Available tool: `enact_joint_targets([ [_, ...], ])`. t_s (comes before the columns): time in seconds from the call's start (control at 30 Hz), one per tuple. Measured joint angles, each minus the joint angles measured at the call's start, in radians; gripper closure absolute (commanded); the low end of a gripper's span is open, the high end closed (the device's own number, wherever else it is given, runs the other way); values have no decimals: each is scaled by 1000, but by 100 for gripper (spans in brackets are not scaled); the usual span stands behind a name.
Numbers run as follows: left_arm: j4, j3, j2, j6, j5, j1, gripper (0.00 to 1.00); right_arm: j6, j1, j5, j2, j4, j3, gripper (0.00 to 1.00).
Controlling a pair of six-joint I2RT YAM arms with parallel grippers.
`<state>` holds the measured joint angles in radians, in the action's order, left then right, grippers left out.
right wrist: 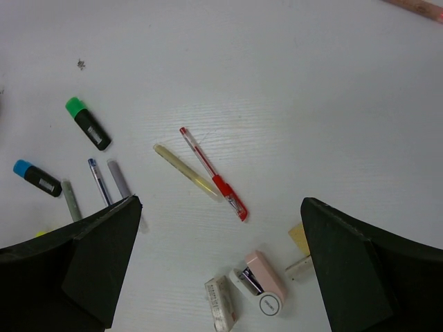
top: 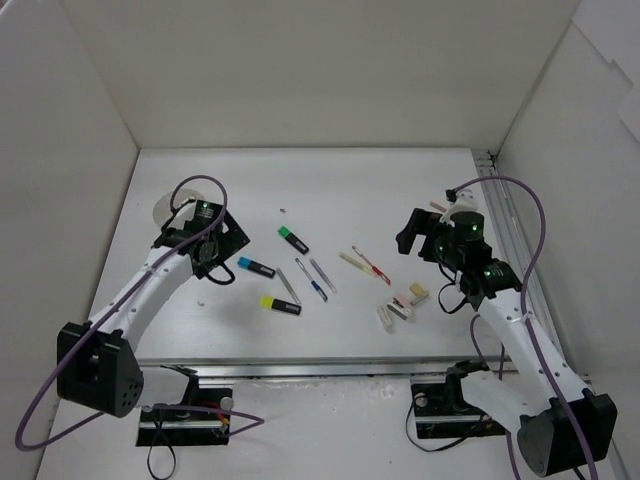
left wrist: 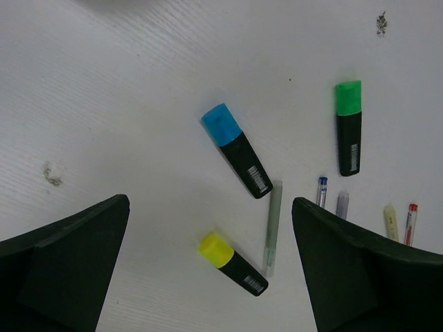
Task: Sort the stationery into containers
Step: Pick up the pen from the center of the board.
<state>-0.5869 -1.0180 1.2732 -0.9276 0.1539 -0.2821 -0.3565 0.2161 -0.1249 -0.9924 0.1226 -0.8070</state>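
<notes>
White counter (top: 380, 190): stationery (top: 281, 305) scattered mid-counter, none gripped. Left pincer (left wrist: 211, 202) spread above blue highlighter (left wrist: 237, 151). Right pincer (right wrist: 221, 202) spread above red pen (right wrist: 213, 174).

Nothing legible anywhere. A small white barcode-style label sits on the black barrel of the blue highlighter (left wrist: 237, 151), another on the green highlighter (left wrist: 348, 128), and one on the yellow highlighter (left wrist: 232, 264), all too fine to read. The white eraser (right wrist: 221, 302) carries faint print on its sleeve, unreadable too.
</notes>
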Motion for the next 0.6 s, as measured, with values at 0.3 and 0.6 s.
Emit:
enact_joint_targets([
  [0.3,-45,-113,256,-202,58,-39,1,-22,1,108,54,0,63,2],
  [0.6,-88,-229,461,-311,71,-53,4,-32,1,163,54,1,80,2],
])
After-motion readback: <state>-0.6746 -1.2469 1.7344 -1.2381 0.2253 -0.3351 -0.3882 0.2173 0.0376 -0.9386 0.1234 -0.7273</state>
